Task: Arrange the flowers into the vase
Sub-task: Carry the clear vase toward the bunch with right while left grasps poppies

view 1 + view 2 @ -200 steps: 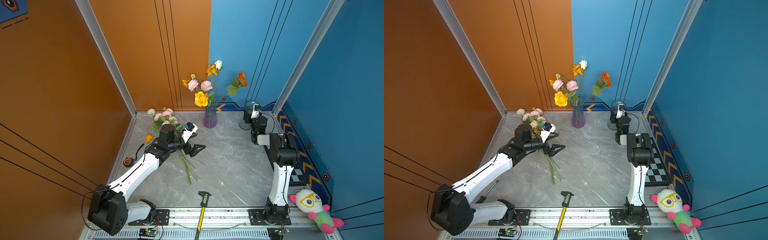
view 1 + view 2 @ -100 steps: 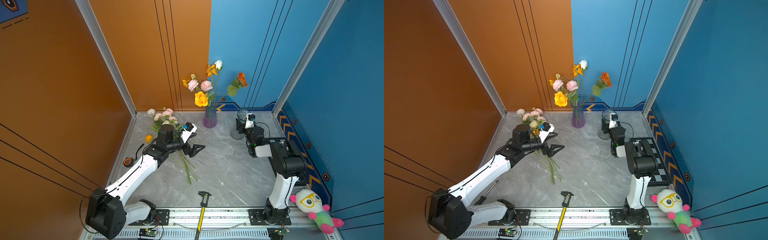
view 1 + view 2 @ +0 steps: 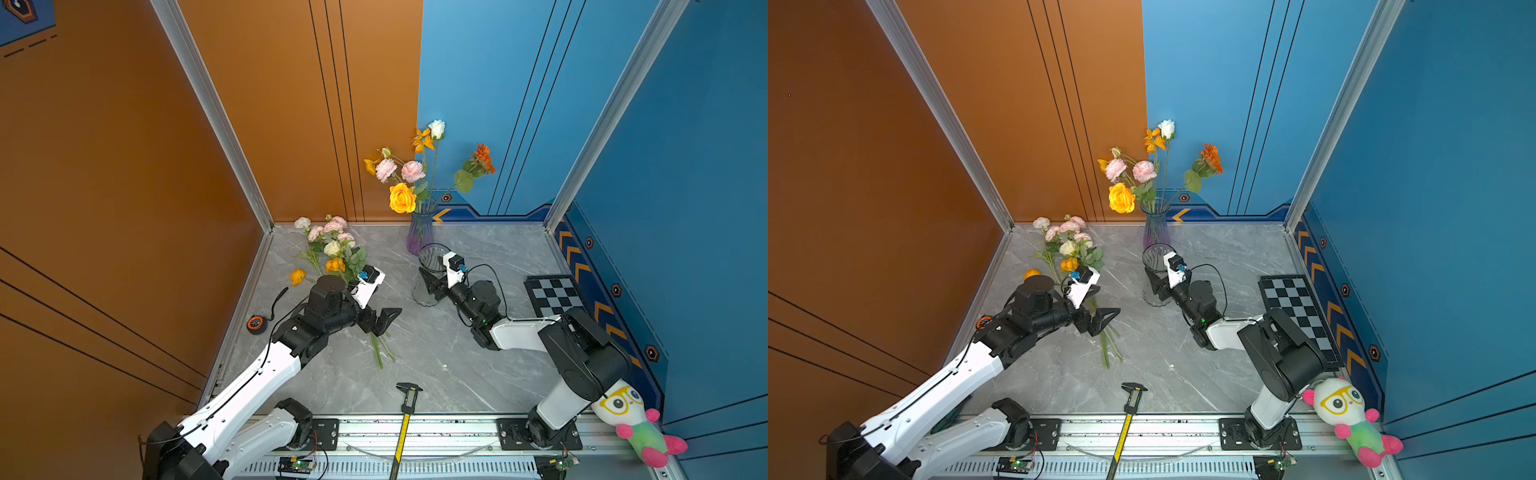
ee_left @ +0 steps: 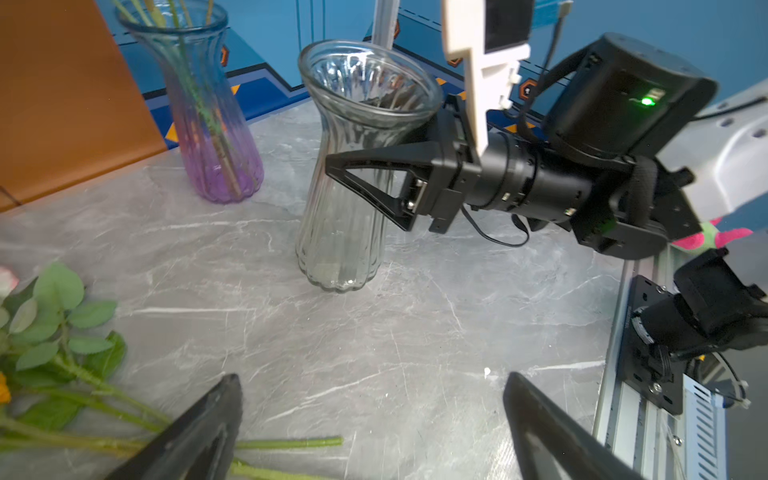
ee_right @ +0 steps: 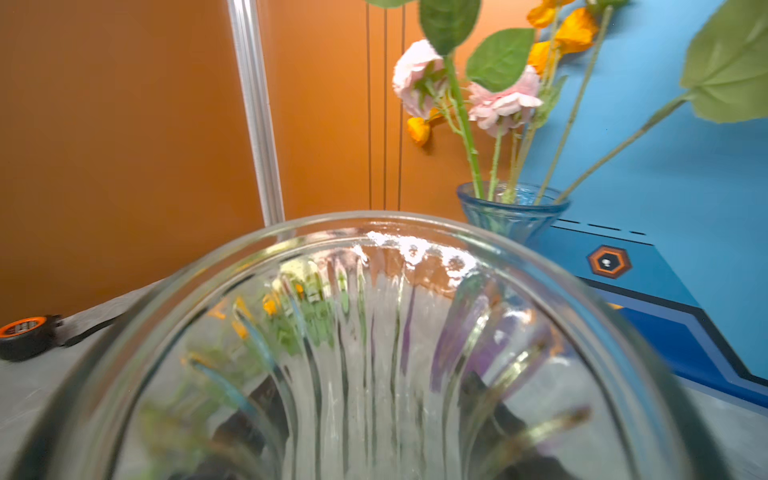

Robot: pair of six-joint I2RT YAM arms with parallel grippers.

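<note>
clear ribbed vase (image 5: 374, 340) close up; behind it blue-rimmed vase (image 5: 498, 220) holding pink, orange flowers (image 5: 503, 104)

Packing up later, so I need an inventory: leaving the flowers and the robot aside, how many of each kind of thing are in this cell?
Vases: 2, the purple-tinted vase and the clear vase
Tape measure: 1
Caliper: 1
Checkerboard: 1
Plush toy: 1
Screwdriver: 1
Total: 7

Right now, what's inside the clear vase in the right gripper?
Nothing shows inside the clear vase: no stems, and a bare bottom through the ribbed glass in the left wrist view. The right gripper clamps its neck, and a finger covers part of the wall there.
</note>
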